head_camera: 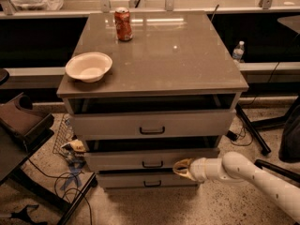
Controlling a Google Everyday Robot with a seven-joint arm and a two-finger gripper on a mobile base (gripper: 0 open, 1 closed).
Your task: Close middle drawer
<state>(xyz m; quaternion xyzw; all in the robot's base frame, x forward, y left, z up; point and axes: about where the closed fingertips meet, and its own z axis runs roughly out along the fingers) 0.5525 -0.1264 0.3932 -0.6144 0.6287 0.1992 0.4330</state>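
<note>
The middle drawer (pixel 126 158) is a light grey front with a small black bar handle (pixel 152 164). It stands a little out of the cabinet, with a dark gap above it. My gripper (pixel 181 168), with yellowish tips on a white arm (pixel 243 172), comes in from the right. It is at the lower right part of the middle drawer's front, touching or very close to it.
The taller top drawer (pixel 150 123) also stands out a little, and the narrow bottom drawer (pixel 147 181) sits below. A red can (pixel 123 24) and a white bowl (pixel 89 66) stand on the cabinet top. A chair (pixel 21 125) and cables (pixel 70 172) lie left; black stand legs (pixel 253 130) right.
</note>
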